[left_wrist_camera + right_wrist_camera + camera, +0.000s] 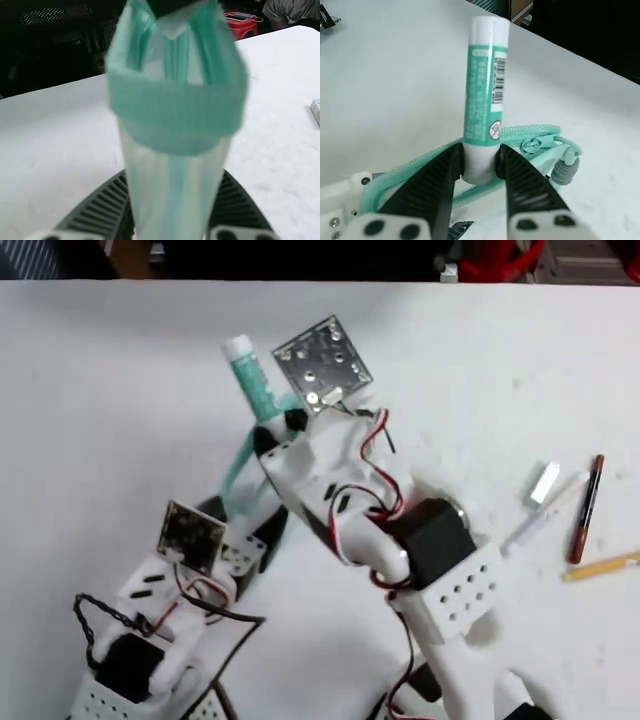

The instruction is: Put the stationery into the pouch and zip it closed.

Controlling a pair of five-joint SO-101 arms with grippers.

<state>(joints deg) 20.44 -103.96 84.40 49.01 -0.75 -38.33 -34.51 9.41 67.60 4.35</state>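
White desk (120, 390) is carrying everything; right gripper (479, 167) is pinching the stiff, probably slick glue stick (485, 100) low, while left gripper (174, 210) is clamping the limp pouch (175, 125).

I see the desk (120, 390) lit brightly and evenly from overhead in the high view. It is nearly washed out, with only faint, soft shadows beside the arms (420, 540). The room behind is a dark strip along the far edge. A metal plate (322, 362) glints.

In the left wrist view the pouch (175, 125) sits so close to the lens that it blurs, and the background is dim.

In the right wrist view the glue stick (485, 100) is crisp and its white cap shines. The black claw (480, 156) reads dark against the pale, glowing desk.
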